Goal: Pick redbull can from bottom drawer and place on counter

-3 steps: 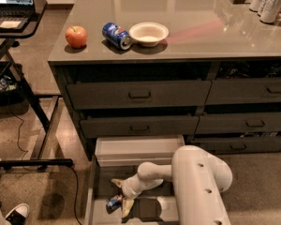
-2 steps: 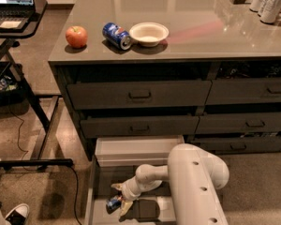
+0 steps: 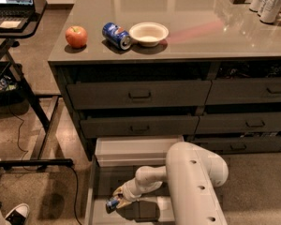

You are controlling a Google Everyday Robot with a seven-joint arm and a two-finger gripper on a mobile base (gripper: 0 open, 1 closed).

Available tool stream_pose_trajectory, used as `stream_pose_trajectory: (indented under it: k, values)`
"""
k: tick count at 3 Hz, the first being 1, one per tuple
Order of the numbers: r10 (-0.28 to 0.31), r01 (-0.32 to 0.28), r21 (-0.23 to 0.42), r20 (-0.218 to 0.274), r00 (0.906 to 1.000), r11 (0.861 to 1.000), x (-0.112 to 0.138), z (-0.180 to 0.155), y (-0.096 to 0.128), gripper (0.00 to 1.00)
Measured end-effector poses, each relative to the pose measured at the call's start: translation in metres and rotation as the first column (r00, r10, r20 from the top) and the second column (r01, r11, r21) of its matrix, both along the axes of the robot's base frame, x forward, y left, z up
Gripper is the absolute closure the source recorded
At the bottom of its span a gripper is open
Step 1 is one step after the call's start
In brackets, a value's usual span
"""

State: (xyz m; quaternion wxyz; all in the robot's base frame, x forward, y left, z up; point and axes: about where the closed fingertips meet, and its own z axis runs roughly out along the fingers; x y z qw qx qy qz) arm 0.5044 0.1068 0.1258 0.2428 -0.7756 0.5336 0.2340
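Note:
The bottom drawer (image 3: 90, 191) stands pulled open below the cabinet, with a shallow white tray (image 3: 136, 150) at its back. The redbull can (image 3: 112, 202) lies on the drawer floor at the left, small and blue with silver. My white arm reaches down into the drawer, and my gripper (image 3: 117, 198) is right at the can, its fingers on either side of it. The counter (image 3: 187, 27) is the glossy grey-brown top above the drawers.
On the counter stand a red apple (image 3: 76, 36), a blue Pepsi can (image 3: 116, 35) on its side and a white bowl (image 3: 148, 33); silver cans (image 3: 269, 0) stand at the far right. A black laptop desk (image 3: 16, 13) is at left. A shoe (image 3: 16, 213) shows bottom left.
My arm has shifted slightly left and down in the drawer, bringing the gripper closer onto the can. The can has stayed in place.

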Motion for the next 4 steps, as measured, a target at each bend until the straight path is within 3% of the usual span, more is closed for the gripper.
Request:
stream_pose_trajectory:
  k: [1, 2, 4]
  values:
    - [-0.001, 0.001, 0.000, 0.000, 1.0000, 1.000, 0.000, 0.000, 0.000, 0.88]
    - [0.003, -0.002, 0.036, -0.030, 0.9995, 0.999, -0.004, 0.024, -0.015, 1.00]
    - [0.076, -0.067, 0.182, -0.040, 0.9963, 0.981, -0.004, 0.173, -0.094, 1.00]
